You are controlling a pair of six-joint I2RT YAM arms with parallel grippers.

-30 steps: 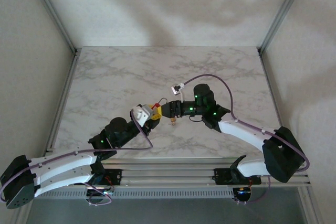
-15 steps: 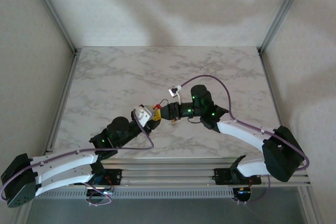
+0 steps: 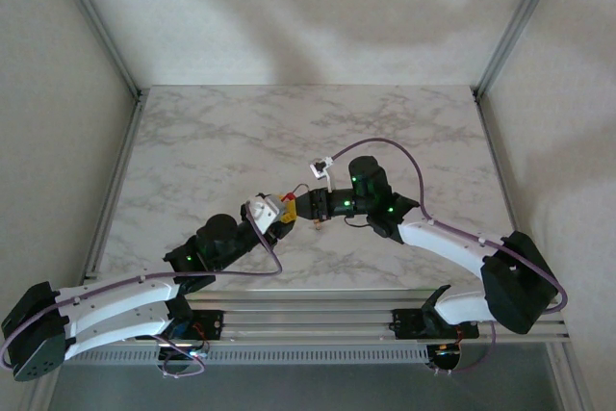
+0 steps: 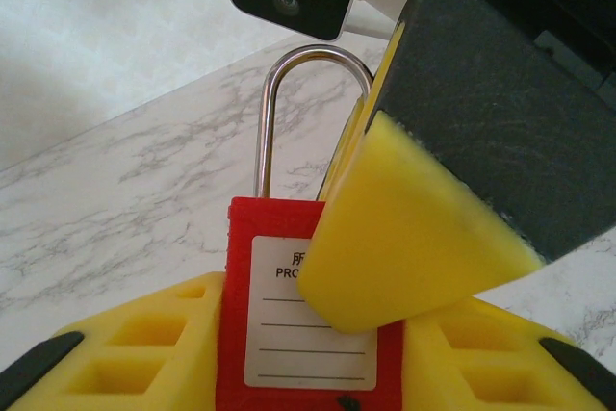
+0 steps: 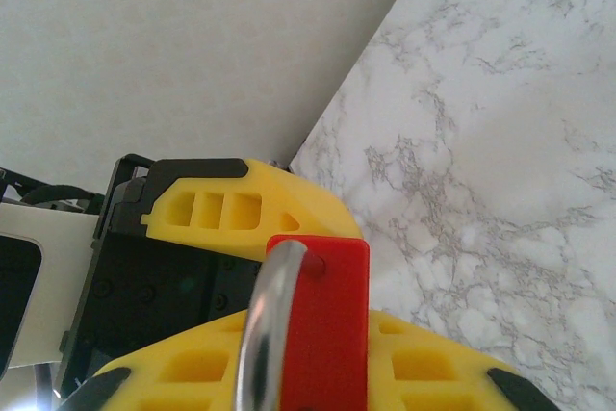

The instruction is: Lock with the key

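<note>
A red padlock (image 4: 241,238) with a white label and a steel shackle (image 4: 265,122) sits between the yellow fingers of my left gripper (image 4: 308,353), which is shut on its narrow sides. My right gripper (image 5: 318,358) meets it from the opposite side. Its yellow fingers (image 4: 414,228) press the padlock's (image 5: 332,286) flat faces, with the shackle (image 5: 262,320) pointing toward its camera. Over the table's middle both grippers (image 3: 279,209) (image 3: 300,203) join at the padlock (image 3: 286,198). A small brass-coloured piece (image 3: 315,222) lies on the table below them, perhaps the key; it is too small to be sure.
The marble table (image 3: 212,141) stretches otherwise bare around the two arms. Aluminium posts (image 3: 96,26) rise at the back corners, and a rail runs along the near edge by the arm bases. A purple cable (image 3: 404,146) loops over the right arm.
The right gripper has slid left onto the padlock and closed its fingers on it. The left gripper has kept its hold, shifting only slightly.
</note>
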